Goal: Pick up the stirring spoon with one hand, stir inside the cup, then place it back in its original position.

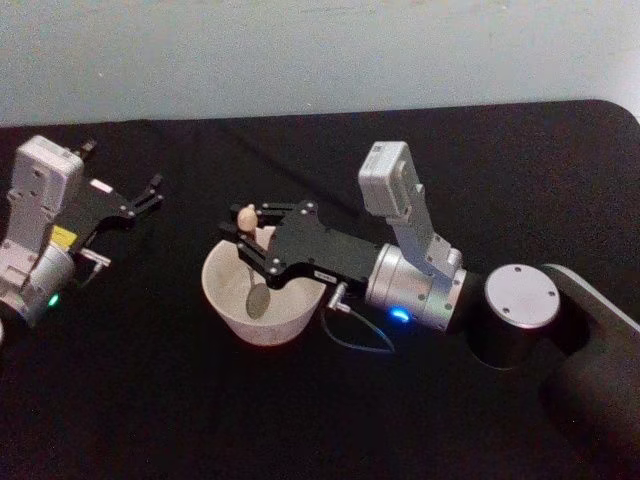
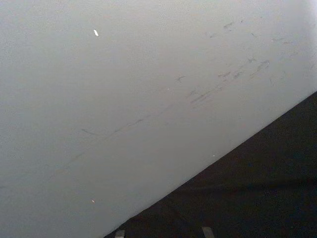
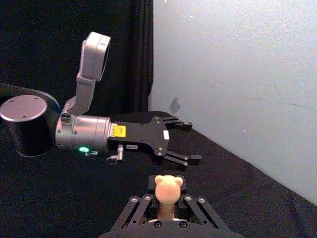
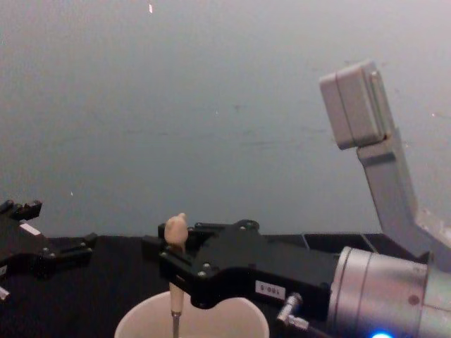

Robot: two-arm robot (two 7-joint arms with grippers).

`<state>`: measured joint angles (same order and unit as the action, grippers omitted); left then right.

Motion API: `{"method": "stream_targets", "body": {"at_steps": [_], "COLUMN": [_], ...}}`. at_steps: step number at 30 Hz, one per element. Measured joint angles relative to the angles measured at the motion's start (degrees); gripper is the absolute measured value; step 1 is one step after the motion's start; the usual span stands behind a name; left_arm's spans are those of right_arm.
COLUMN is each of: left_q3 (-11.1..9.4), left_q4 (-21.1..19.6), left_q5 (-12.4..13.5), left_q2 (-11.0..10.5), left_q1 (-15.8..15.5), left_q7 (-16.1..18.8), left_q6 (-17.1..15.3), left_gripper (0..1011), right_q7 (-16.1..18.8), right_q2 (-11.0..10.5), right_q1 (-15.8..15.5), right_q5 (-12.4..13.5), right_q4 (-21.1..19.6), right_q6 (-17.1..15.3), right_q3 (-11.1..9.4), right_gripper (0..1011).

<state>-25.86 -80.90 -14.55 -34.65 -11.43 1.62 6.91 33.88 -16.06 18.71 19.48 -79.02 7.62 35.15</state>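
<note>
Robot at work on a black-covered table (image 1: pixel 420 430): the right gripper (image 1: pixel 250 236), its silver wrist showing a blue light, reaches in from the right and is clamped on the beige handle of the stirring spoon (image 1: pixel 256 290), just below the small animal-head knob. The spoon hangs almost upright, its thin dark shaft running down into the cup (image 1: pixel 268 328), with the shiny metal bowl inside the rim, near the middle. Whether the bowl touches the bottom cannot be told. The pale cream cup stands on the table directly under the gripper's fingers. Off to the left, well apart from the cup, the left gripper (image 1: pixel 152 196) rests on the table with its fingers spread and nothing between them, pointing toward the pale wall (image 1: pixel 320 50) behind.
</note>
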Motion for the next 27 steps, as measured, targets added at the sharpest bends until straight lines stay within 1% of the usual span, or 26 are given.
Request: {"method": "stream_targets", "body": {"at_steps": [9, 16, 22, 27], "left_q3": [0.0, 0.0, 0.0, 0.0], "left_q4": [0.0, 0.0, 0.0, 0.0], "left_q5": [0.0, 0.0, 0.0, 0.0], "left_q2": [0.0, 0.0, 0.0, 0.0], "left_q1": [0.0, 0.0, 0.0, 0.0], "left_q7": [0.0, 0.0, 0.0, 0.0], "left_q6": [0.0, 0.0, 0.0, 0.0], "left_gripper": [1001, 1001, 1001, 1001], "right_q7": [-0.57, -1.22, -1.55, -1.74], "right_q2": [1.59, 2.22, 2.22, 1.63], "right_q1": [1.77, 2.64, 2.74, 2.3], "right_q5": [-0.7, -0.96, -0.97, -0.75], "right_q4": [3.13, 4.88, 5.18, 4.5], "right_q6": [0.36, 0.51, 0.71, 0.74], "right_q3": [0.01, -0.71, -1.55, -2.35], "right_gripper": [211, 211, 211, 211]}}
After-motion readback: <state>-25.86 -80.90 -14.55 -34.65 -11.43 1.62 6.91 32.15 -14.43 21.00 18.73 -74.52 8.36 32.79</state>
